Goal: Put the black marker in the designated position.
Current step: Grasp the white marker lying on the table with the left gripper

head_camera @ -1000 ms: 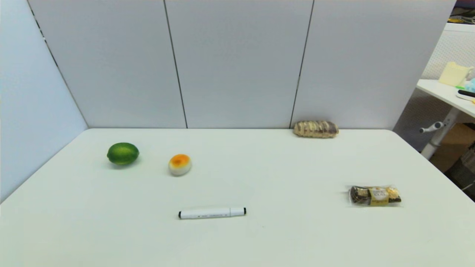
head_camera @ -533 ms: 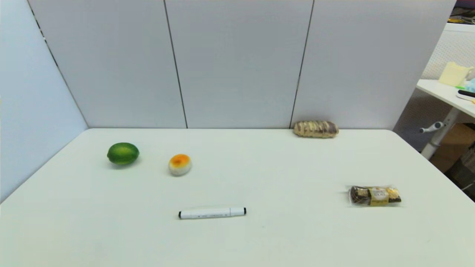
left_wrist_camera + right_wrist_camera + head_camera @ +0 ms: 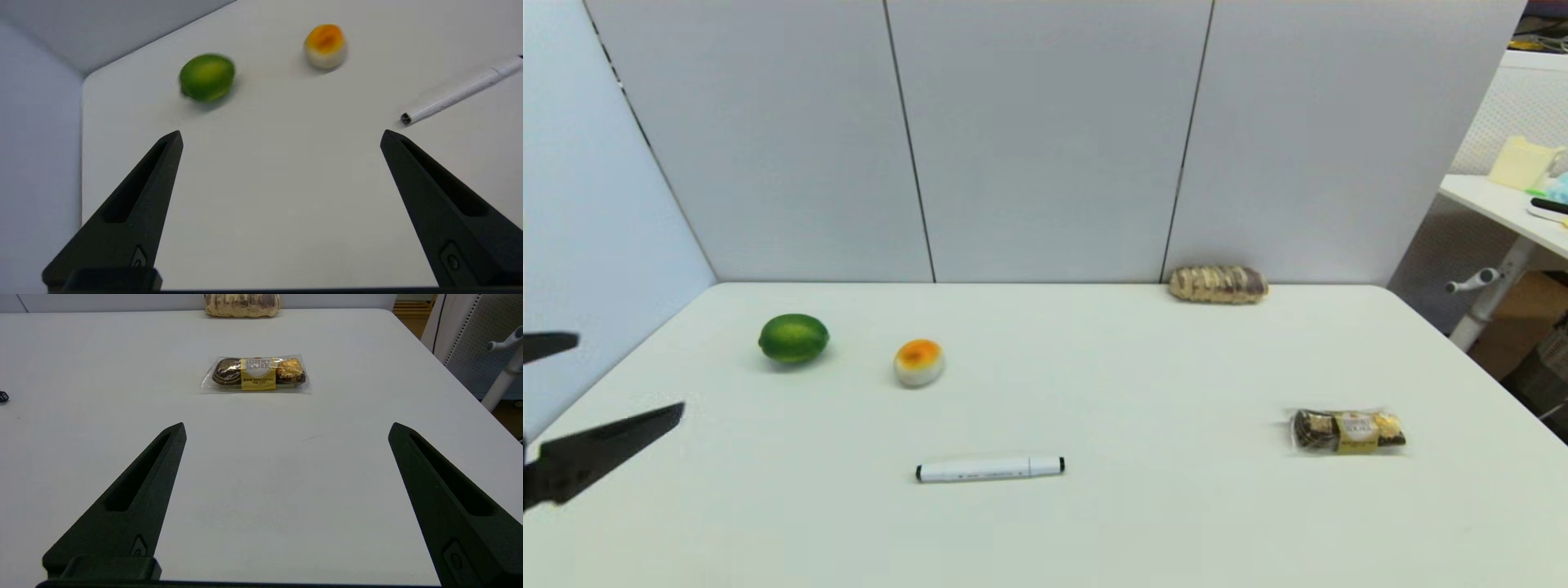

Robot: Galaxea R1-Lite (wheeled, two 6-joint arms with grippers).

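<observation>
While the slim black marker lies flat, the left gripper's tapered fingers gape wide.

A white table filled the foreground. Behind the table stood pale grey wall panels split by dark seams, with another panel along its left side. Right of the table, a second white desk stood on a white leg.

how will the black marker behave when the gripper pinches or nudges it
The black marker looks stiff and light, being a slim plastic barrel. Lying flat and round, it will probably roll if nudged sideways. Its smooth barrel may slip between the open left gripper fingers.
</observation>
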